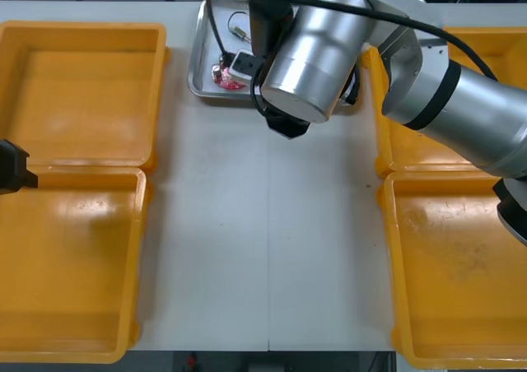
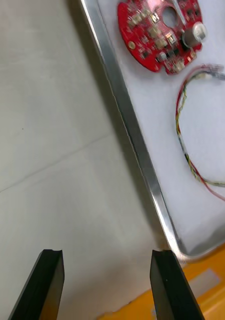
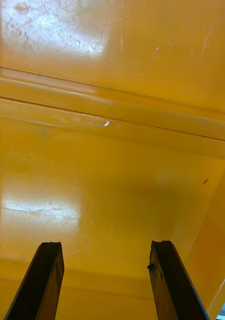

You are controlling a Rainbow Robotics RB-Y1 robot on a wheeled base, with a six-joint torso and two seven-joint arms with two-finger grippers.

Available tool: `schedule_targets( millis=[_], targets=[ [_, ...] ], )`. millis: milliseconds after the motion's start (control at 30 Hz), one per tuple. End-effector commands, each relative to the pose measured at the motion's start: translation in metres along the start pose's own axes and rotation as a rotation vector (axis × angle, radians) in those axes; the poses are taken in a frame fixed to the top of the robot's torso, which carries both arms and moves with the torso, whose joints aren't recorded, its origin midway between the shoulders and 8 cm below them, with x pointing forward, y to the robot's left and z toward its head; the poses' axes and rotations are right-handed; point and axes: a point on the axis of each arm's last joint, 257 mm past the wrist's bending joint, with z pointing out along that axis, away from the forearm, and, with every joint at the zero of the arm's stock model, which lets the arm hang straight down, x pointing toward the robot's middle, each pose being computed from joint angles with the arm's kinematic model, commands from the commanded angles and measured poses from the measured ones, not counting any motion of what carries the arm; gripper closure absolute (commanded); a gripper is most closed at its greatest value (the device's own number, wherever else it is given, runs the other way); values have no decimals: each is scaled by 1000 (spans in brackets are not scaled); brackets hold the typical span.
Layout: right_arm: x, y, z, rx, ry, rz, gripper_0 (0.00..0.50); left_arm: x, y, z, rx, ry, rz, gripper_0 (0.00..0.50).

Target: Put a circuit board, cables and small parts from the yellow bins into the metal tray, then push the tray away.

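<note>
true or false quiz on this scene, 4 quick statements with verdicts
1. The red circuit board lies inside the metal tray. True.
2. The right gripper is shut on a cable. False: it is open and holds nothing, over the table just outside the tray's rim.
3. The left gripper is open above the yellow bins on the robot's left side. True.
4. The red and yellow cable lies on the table outside the tray. False: it lies inside the tray, close beside the circuit board.
</note>
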Motion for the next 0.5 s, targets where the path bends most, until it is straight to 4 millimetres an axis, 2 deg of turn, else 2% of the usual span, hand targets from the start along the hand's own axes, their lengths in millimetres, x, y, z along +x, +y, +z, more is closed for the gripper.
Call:
schedule_targets(
  millis=[33, 300, 500],
  targets=[
    [14, -27, -33, 7, -21, 188, 0, -7, 8, -12, -34, -24, 44, 0],
    [69, -43, -53, 37, 56, 478, 0, -7, 8, -12, -34, -24, 44, 0],
    [107, -49, -63, -10, 104, 698, 0, -7, 8, -12, -34, -24, 44, 0]
  ],
)
